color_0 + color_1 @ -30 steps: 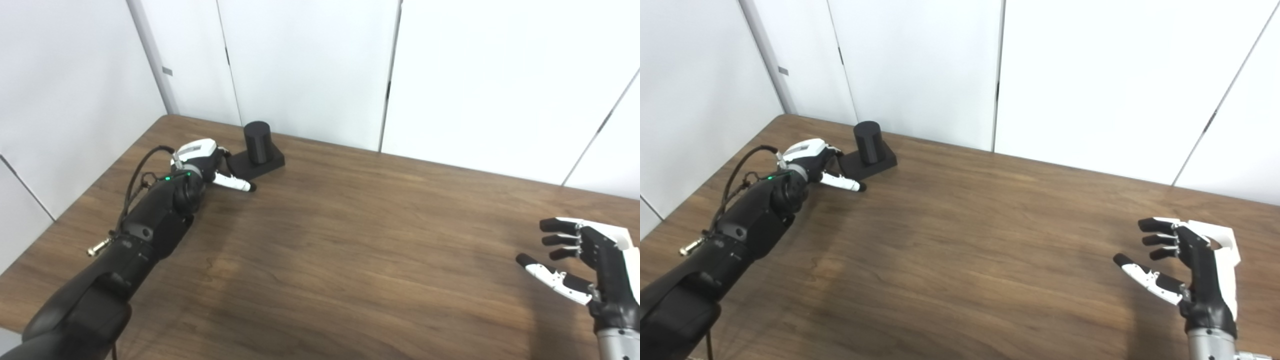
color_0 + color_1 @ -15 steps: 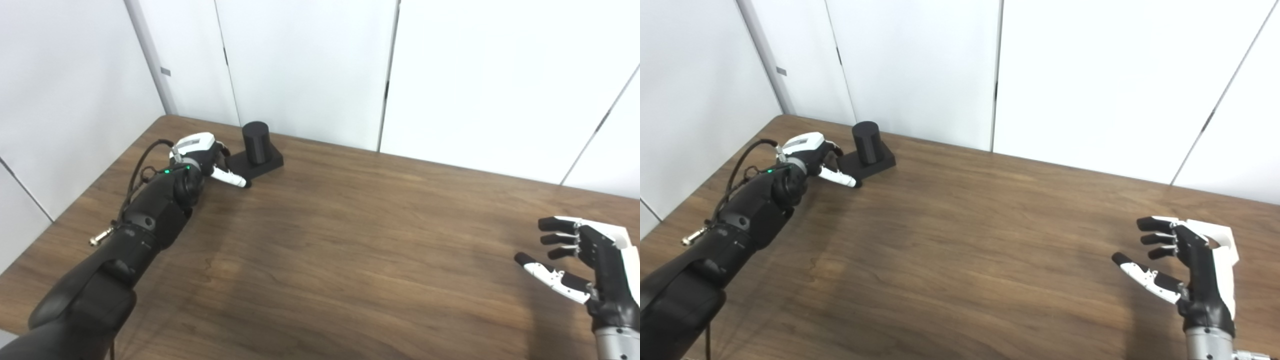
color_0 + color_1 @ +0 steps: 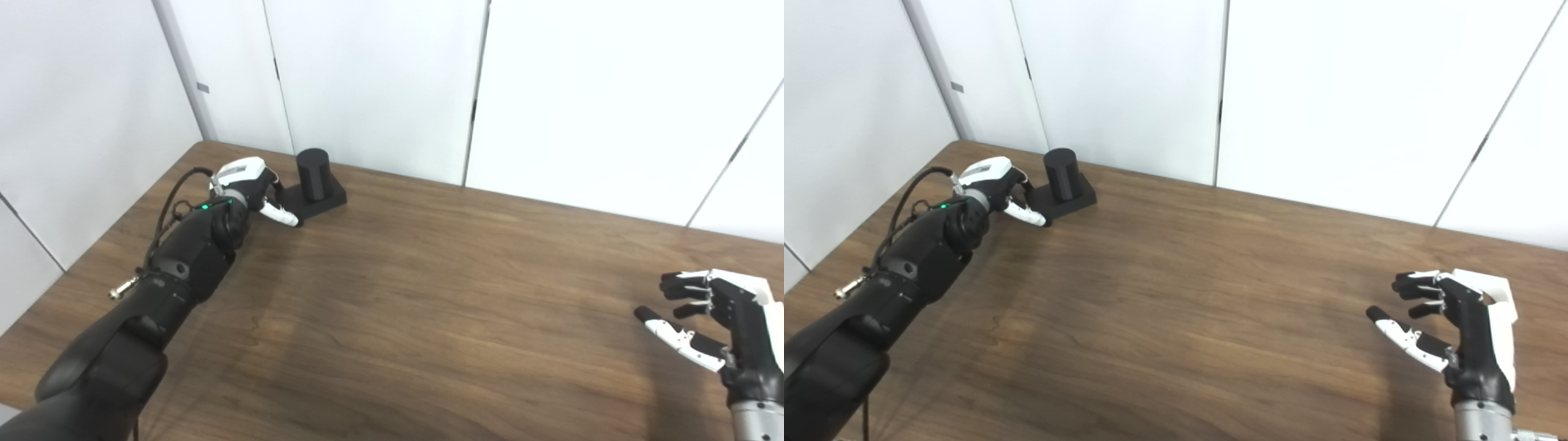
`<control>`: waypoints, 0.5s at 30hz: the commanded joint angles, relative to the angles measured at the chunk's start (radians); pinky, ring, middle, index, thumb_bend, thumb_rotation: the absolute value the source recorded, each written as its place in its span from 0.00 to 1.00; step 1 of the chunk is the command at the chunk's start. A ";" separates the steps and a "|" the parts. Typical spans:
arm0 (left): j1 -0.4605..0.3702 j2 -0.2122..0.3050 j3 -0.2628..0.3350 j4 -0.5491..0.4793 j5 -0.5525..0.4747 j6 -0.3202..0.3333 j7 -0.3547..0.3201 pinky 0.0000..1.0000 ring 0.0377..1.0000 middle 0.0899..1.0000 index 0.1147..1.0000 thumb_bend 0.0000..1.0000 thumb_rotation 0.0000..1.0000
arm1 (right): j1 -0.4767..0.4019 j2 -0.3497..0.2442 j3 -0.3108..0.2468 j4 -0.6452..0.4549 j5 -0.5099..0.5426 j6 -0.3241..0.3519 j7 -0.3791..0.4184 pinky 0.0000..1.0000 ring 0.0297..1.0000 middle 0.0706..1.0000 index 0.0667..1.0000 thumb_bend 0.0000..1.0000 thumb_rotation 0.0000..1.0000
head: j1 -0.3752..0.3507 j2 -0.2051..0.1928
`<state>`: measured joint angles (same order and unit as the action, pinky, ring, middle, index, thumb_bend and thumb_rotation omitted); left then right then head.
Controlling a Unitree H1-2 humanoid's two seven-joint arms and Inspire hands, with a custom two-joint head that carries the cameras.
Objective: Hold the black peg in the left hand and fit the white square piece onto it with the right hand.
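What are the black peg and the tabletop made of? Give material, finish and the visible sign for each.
Black peg: probably plastic, possibly printed; matte, uniformly black, without highlights, cylinder and square base alike.
Table: wood or wood-look laminate, dark brown, with streaky grain and a soft sheen. Which one cannot be told.

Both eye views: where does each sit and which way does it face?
Left eye view: on the head, looking down at the table; left hand beside the black peg, right hand open, low right.
Right eye view: beside it, same aim; everything sits further left.
Shared: peg, both hands, white wall panels.
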<state>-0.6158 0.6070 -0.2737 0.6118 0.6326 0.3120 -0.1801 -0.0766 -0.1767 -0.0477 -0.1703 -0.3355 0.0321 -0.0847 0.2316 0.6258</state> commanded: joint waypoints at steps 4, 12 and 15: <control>-0.009 0.000 0.015 -0.027 -0.025 -0.019 0.014 0.70 0.90 0.88 0.58 0.72 0.24 | -0.026 -0.002 -0.010 -0.045 0.004 -0.005 -0.007 0.45 0.57 0.61 0.45 0.50 0.11 | -0.001 0.005; -0.004 -0.012 0.007 -0.011 -0.024 -0.033 0.023 0.71 0.90 0.86 0.53 0.75 0.21 | -0.027 -0.003 -0.013 -0.047 0.008 -0.006 -0.009 0.46 0.57 0.60 0.45 0.50 0.11 | -0.001 0.010; -0.002 -0.014 0.007 -0.011 -0.027 -0.035 0.020 0.73 0.90 0.86 0.44 0.57 0.10 | -0.029 -0.005 -0.013 -0.045 0.008 -0.010 -0.009 0.46 0.58 0.61 0.45 0.50 0.11 | -0.003 0.012</control>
<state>-0.5995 0.5965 -0.2611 0.6008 0.6205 0.3011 -0.1539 -0.0766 -0.1765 -0.0523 -0.1791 -0.3325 0.0400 -0.0845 0.2271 0.6366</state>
